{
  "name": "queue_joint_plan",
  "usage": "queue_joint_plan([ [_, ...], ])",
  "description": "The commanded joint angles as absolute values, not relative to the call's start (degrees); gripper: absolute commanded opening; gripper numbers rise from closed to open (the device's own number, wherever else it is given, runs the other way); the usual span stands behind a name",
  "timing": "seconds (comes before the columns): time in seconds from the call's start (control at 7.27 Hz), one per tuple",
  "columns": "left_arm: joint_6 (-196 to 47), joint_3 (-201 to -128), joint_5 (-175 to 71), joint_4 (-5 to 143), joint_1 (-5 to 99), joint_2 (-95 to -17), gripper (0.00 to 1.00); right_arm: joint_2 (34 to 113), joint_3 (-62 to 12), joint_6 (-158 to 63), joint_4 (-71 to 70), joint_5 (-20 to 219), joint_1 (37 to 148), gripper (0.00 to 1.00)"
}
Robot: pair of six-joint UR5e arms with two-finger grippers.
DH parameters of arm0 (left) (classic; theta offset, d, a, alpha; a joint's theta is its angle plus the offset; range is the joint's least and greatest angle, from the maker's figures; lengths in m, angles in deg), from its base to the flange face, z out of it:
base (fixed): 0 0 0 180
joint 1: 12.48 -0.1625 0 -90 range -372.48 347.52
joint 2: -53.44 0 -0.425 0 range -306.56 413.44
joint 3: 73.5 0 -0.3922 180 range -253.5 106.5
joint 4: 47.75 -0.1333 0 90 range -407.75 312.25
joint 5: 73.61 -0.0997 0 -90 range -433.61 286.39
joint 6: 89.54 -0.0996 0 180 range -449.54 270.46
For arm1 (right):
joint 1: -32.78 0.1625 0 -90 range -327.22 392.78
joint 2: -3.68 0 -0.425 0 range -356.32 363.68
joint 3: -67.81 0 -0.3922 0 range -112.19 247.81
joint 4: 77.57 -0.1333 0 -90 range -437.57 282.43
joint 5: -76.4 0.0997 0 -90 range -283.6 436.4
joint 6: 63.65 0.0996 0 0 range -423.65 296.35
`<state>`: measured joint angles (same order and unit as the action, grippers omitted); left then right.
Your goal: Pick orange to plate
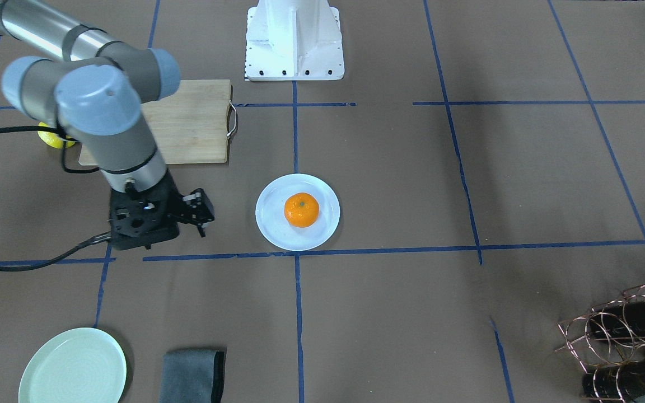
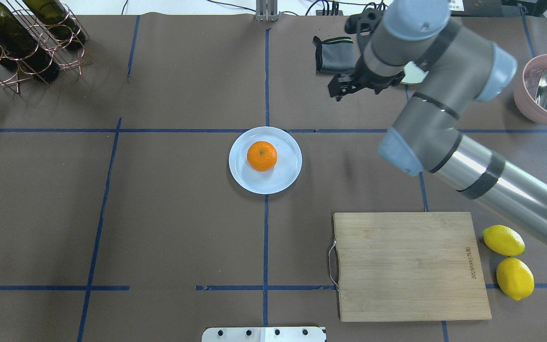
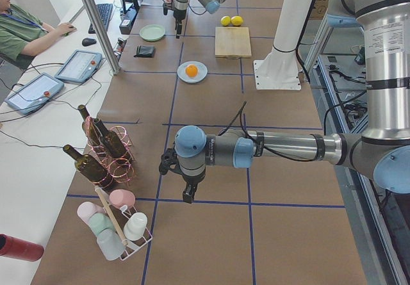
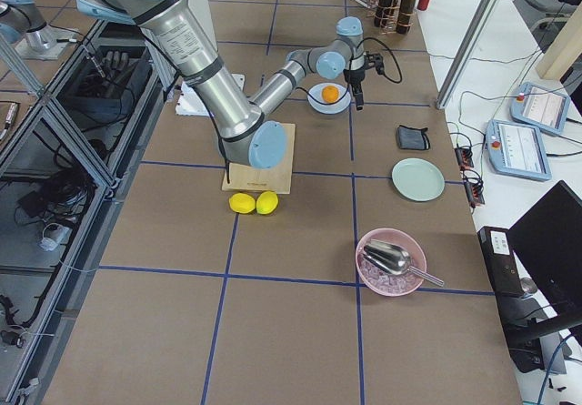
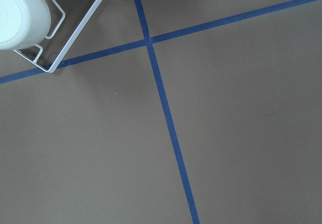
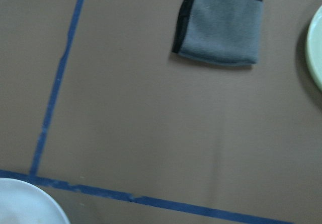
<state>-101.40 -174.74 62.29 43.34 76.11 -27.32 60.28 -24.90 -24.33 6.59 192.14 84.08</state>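
Observation:
The orange (image 1: 302, 210) rests in the middle of the white plate (image 1: 269, 226), stem dimple up, at the table's centre; the overhead view shows the same orange (image 2: 261, 156) on the plate (image 2: 287, 176). My right gripper (image 1: 204, 217) hangs above bare table beside the plate, fingers pointing down, open and empty, apart from the orange. In the overhead view the right gripper (image 2: 339, 91) sits beyond and to the right of the plate. My left gripper (image 3: 186, 197) shows only in the exterior left view, far from the plate; I cannot tell its state.
A grey cloth (image 1: 194, 375) and a mint-green plate (image 1: 73, 369) lie beyond the right gripper. A wooden cutting board (image 2: 411, 266) and two lemons (image 2: 504, 240) sit near the robot's right. A pink bowl with a scoop (image 2: 546, 90) and a wine rack (image 2: 17, 38) stand at the far corners.

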Motion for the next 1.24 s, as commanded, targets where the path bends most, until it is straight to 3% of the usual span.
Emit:
queue_joint_plan([
  [0.0, -101.3, -175.4, 62.2, 43.2, 76.2, -27.2, 1.00, 71.9, -28.3, -45.6, 7.0, 202.0, 97.0, 1.00],
  [0.55, -101.3, -175.3, 62.1, 43.0, 76.2, -26.5, 1.00, 97.9, -26.5, -56.8, -0.6, 201.5, 109.9, 1.00],
  [0.83, -101.3, -175.3, 62.1, 43.0, 76.2, -26.5, 1.00, 100.5, -24.7, -57.1, -1.0, 205.4, 118.0, 1.00],
  [1.1, -101.3, -175.4, 62.2, 43.1, 76.2, -26.5, 1.00, 99.7, -29.7, -59.3, 8.5, 205.9, 119.2, 1.00],
])
